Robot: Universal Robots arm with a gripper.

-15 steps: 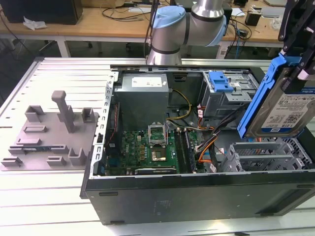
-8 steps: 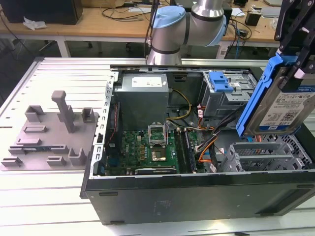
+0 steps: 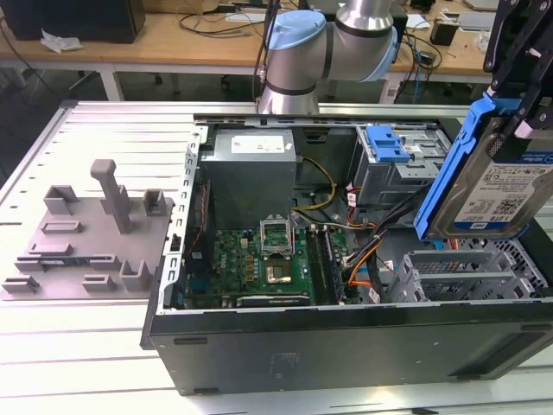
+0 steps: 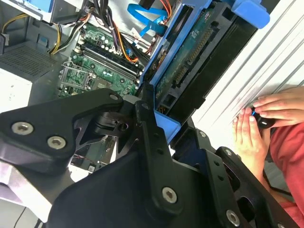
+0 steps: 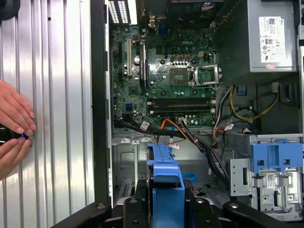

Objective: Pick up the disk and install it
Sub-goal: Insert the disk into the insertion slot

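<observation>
The disk (image 3: 494,186), a silver drive with a white-and-blue label in a blue bracket, hangs tilted in the air at the exterior view's right. It is above the open computer case (image 3: 346,333) and over the silver bay (image 3: 467,272) at that end. My gripper (image 3: 518,91) comes down from above and is shut on the disk's upper end. In the second wrist view the black fingers (image 4: 147,128) clamp the blue bracket, with the disk's circuit-board side (image 4: 190,71) showing. In the first wrist view the bracket's blue edge (image 5: 166,175) sits between the gripper's black links, above the case interior.
Inside the case lie the green motherboard (image 3: 259,259), a grey box with a white sticker (image 3: 251,173), a metal cage with a blue tab (image 3: 386,143) and loose cables (image 3: 363,251). A grey moulded fixture (image 3: 86,233) stands on the slatted table. A person's hands (image 5: 14,123) rest beside the case.
</observation>
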